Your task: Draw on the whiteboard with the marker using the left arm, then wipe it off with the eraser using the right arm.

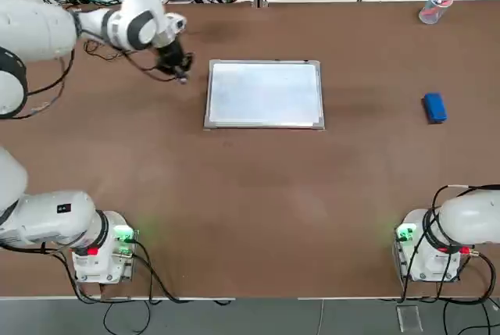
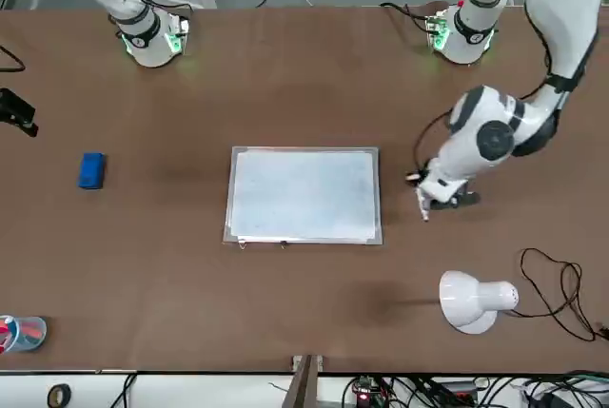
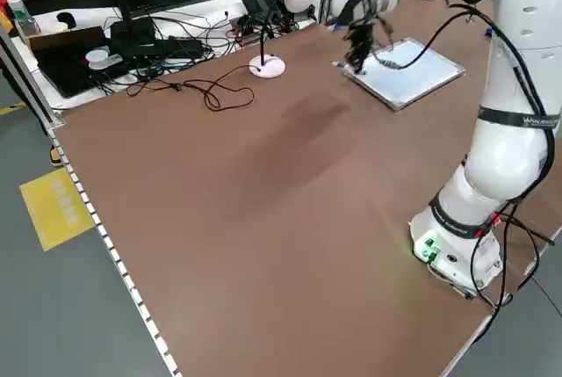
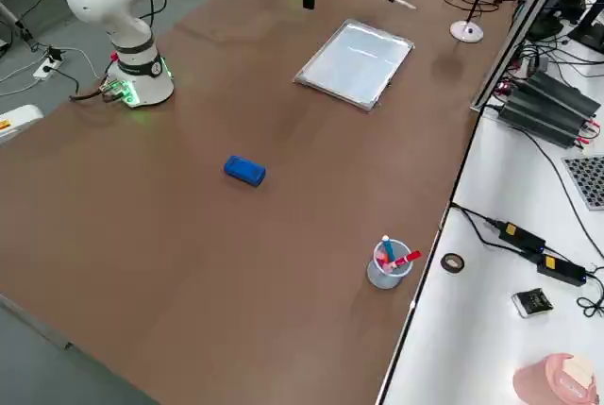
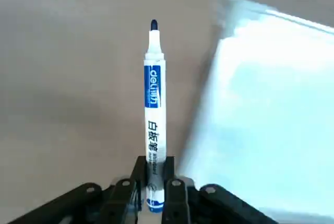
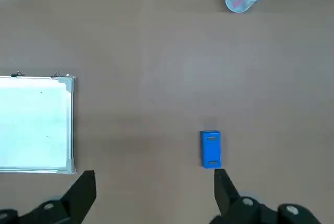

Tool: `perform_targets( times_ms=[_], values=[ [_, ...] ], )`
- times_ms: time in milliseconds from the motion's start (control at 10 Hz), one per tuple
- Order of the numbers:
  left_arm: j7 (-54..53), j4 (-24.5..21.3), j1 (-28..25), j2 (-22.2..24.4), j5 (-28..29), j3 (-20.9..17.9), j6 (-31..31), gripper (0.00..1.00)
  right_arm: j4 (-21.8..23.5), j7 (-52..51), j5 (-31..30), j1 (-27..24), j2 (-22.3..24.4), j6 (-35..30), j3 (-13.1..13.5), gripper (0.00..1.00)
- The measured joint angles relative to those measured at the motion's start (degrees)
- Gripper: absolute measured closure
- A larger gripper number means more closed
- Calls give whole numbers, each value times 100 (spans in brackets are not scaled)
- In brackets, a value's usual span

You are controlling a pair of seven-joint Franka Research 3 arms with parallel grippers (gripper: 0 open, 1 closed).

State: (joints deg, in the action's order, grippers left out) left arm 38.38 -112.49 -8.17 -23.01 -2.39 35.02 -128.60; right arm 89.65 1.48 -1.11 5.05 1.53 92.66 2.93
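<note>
The whiteboard lies flat mid-table, its surface blank; it also shows as the whiteboard in the front view. My left gripper hovers just off the board's left edge and is shut on the marker. The white and blue marker has its dark tip uncapped and pointing level toward the table's far edge. Far to the right lies the blue eraser. From high above it, my right gripper stands open and empty, with the eraser just ahead of its fingers.
A clear cup with red items stands at the far right corner. A white desk lamp and a loose black cable sit beyond my left gripper. Both arm bases are at the near edge.
</note>
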Motion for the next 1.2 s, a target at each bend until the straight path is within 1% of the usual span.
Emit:
perform_targets(
  times_ms=[200, 500, 600, 900, 1200],
  values=[
    [279, 426, 43, -215, -908, 236, 174, 83, 0, 0, -1, 0, 0, -10, 0, 0],
    [423, 933, 213, -755, -2323, 299, 231, 83, 1, 0, -1, 1, 0, -26, 0, 0],
    [438, 1072, 298, -971, -2893, 300, 229, 83, 1, 0, -1, 1, 0, -31, 0, 0],
    [437, 1430, 573, -1512, -4467, 300, 170, 83, 1, 0, -1, 2, -1, -38, 0, 0],
    [453, 1607, 825, -1866, -5717, 298, 72, 83, 2, 0, -1, 2, -2, -39, 0, 0]
  ],
)
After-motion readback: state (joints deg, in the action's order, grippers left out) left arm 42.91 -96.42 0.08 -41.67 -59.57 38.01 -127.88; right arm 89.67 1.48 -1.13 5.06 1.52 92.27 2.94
